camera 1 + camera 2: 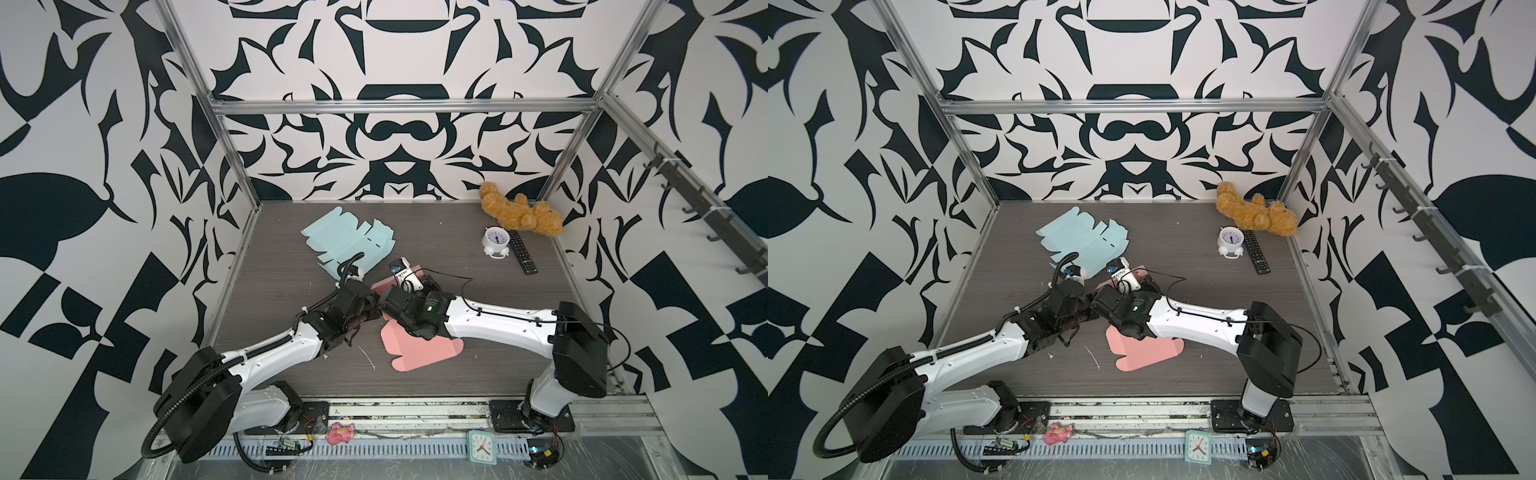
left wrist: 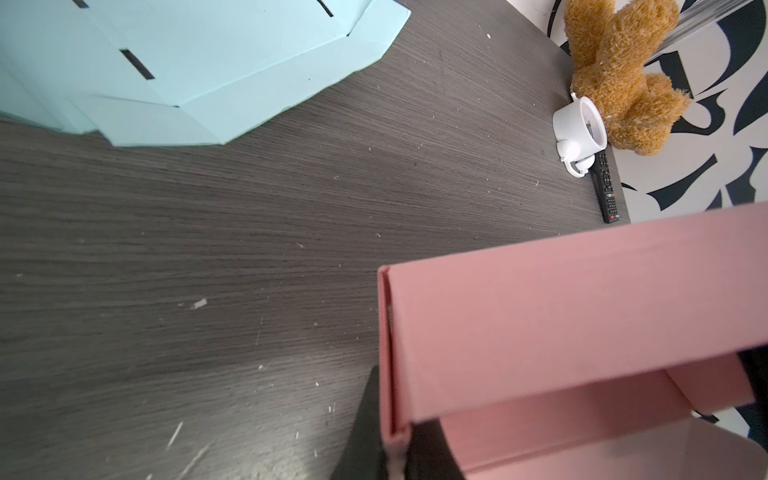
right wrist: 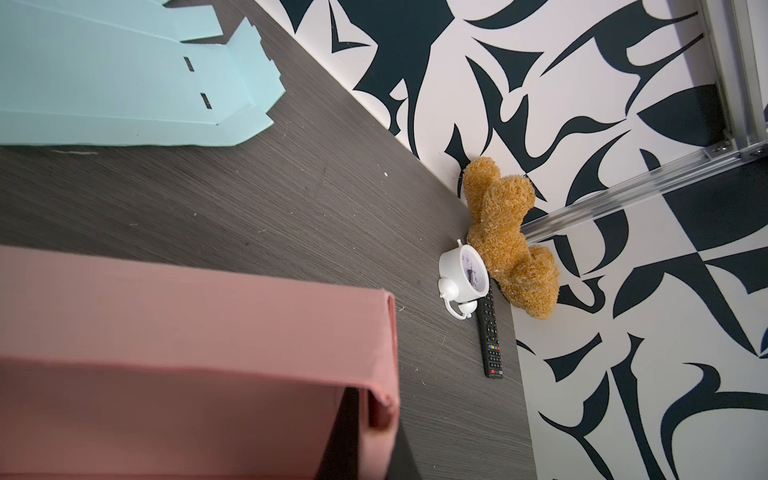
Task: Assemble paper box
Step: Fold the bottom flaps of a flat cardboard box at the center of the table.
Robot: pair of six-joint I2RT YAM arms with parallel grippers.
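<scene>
The pink paper box [image 1: 411, 349] lies partly folded at the middle of the table, under both wrists, which meet over it. One wall stands upright, and a flat flap reaches toward the front edge [image 1: 1142, 353]. In the left wrist view my left gripper [image 2: 395, 453] is shut on the doubled side wall at one end of the pink box [image 2: 561, 316]. In the right wrist view my right gripper [image 3: 372, 453] is shut on the folded side wall at the other end of the pink box [image 3: 187, 316]. In both top views the arms hide the jaws.
A flat light-blue box blank [image 1: 345, 245] lies at the back left, close behind the left wrist. A brown teddy bear [image 1: 519, 212], a white alarm clock [image 1: 496, 243] and a black remote [image 1: 523, 251] sit at the back right. Patterned walls enclose the table.
</scene>
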